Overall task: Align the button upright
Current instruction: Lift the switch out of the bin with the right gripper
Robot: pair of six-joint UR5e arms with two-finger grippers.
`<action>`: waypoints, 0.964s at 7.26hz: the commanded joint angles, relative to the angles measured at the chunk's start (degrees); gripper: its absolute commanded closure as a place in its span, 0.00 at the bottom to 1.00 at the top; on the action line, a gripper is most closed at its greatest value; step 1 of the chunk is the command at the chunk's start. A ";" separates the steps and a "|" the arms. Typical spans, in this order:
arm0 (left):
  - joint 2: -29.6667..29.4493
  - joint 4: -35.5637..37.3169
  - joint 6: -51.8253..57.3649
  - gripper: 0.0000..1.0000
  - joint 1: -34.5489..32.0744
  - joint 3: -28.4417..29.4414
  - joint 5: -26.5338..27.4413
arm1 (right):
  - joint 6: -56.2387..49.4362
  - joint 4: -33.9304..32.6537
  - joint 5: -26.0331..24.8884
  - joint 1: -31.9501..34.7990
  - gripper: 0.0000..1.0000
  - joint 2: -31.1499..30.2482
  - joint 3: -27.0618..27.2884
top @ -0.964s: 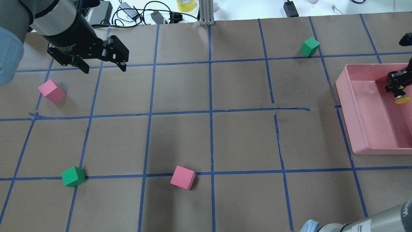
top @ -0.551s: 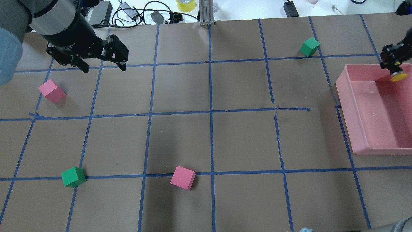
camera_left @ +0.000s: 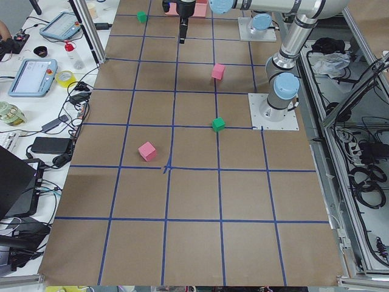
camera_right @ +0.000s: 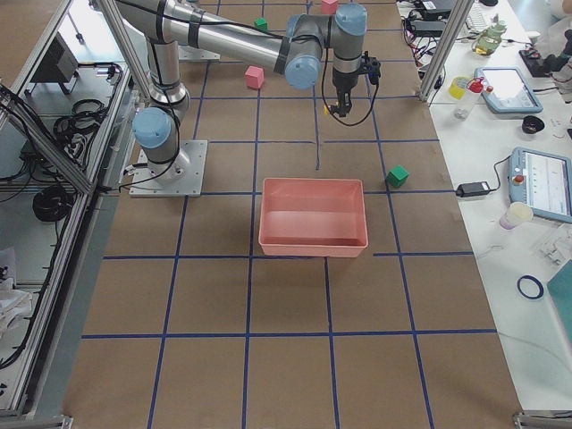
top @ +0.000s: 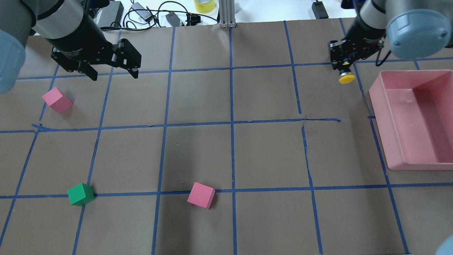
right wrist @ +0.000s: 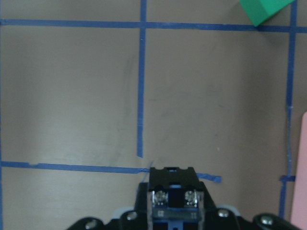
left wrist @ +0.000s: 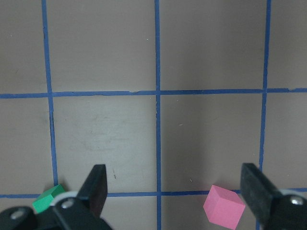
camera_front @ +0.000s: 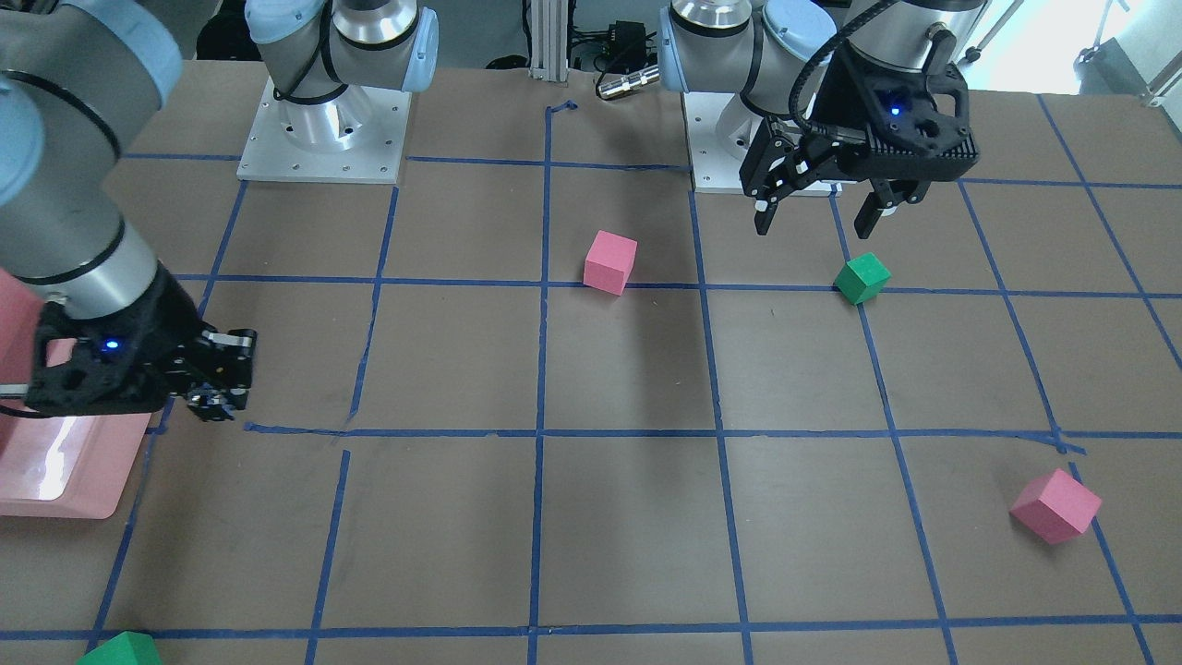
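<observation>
Right claw (top: 342, 68) moved off tray (top: 376, 95), gripping button (top: 346, 78)

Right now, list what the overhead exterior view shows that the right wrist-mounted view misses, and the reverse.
Only overhead: the yellow cap of the button, the open left gripper, a pink cube near it. Only the wrist view: screw terminals on the button's body and a green cube ahead. Both: the right gripper shut on the button, the pink tray's edge, blue tape lines.
</observation>
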 commanded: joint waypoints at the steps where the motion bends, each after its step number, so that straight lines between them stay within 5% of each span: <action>1: -0.05 0.00 -0.15 0.00 0.08 -0.02 -0.17 | 12.47 -6.51 0.07 11.11 1.00 4.27 0.09; 4: -0.05 0.00 -0.15 0.00 -0.01 0.07 -0.17 | 13.13 -14.86 3.83 17.82 1.00 10.26 0.00; 7: -0.05 0.00 0.02 0.00 -0.01 -0.02 0.01 | 12.95 -19.11 -1.83 23.88 1.00 16.23 -0.18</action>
